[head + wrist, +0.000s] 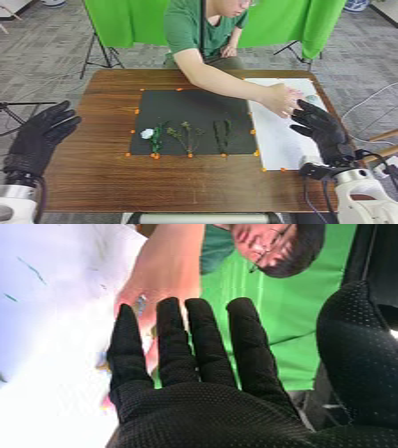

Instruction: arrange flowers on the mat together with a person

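On the black mat (195,112) lie a white flower (147,133) with a green stem at the left, a thin branching sprig (187,135) beside it and a dark green stem (222,136) farther right. A person's hand (282,101) is over the white sheet right of the mat, with something pink at its fingers. Close to that hand is my right hand (322,125), over the sheet's right edge. In the right wrist view my right hand (209,411) has straight fingers, with the person's arm (169,269) behind them. My left hand (43,135), open, is off the table's left side.
The white sheet (286,145) lies along the table's right side, and a pale green thing (312,98) is near its far end. Orange markers (155,156) edge the mat. The person's arm (222,82) reaches across the far right of the wooden table (178,187).
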Motion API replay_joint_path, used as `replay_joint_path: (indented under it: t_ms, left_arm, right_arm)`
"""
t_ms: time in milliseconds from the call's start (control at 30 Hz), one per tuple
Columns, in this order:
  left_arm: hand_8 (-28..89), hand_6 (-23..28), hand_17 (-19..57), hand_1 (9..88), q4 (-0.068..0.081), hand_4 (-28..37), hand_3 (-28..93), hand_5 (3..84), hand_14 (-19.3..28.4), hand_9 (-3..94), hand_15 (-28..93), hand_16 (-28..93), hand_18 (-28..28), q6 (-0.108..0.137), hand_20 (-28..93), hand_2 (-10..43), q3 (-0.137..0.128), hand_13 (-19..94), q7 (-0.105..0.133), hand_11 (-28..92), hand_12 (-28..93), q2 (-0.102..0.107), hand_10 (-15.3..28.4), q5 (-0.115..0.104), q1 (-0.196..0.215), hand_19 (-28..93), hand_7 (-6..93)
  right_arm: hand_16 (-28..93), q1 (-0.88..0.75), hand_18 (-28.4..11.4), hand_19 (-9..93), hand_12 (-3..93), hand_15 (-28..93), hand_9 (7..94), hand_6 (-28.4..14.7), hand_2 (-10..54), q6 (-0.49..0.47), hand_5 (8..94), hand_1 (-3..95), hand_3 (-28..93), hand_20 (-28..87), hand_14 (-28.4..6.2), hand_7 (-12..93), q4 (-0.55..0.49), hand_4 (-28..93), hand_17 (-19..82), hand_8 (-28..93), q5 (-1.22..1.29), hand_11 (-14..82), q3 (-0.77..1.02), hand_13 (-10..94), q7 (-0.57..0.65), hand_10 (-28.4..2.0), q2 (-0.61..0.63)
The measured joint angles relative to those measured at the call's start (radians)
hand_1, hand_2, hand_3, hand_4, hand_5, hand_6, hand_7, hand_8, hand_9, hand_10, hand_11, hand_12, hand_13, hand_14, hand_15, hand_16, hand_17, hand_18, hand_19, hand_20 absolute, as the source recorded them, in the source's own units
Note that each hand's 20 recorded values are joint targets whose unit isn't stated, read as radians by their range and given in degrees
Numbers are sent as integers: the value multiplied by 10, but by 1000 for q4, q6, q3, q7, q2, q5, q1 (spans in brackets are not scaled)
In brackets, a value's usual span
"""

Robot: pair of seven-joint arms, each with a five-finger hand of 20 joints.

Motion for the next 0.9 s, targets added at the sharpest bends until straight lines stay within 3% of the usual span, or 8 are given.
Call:
replay_joint_path:
  t_ms: [333,900]
  left_arm:
    - [-69,46,-46,256,7,-231,688,388,156,336,253,34,222,-1,120,-6,14,310,-5,222,168,-2,133,-8,-12,384,173]
    - [-69,46,-47,255,8,-231,687,388,158,336,254,32,222,-8,120,-3,0,310,-21,223,167,-2,133,-10,-7,385,173]
  right_arm:
    - [363,5,-211,393,231,65,365,-26,2,13,345,194,854,245,-116,154,0,-238,40,-97,-10,79,10,311,-8,-138,-5]
    - [363,8,-212,398,227,66,370,-28,5,26,348,196,854,245,-117,155,-1,-237,39,-98,-10,85,2,316,-8,-139,-5]
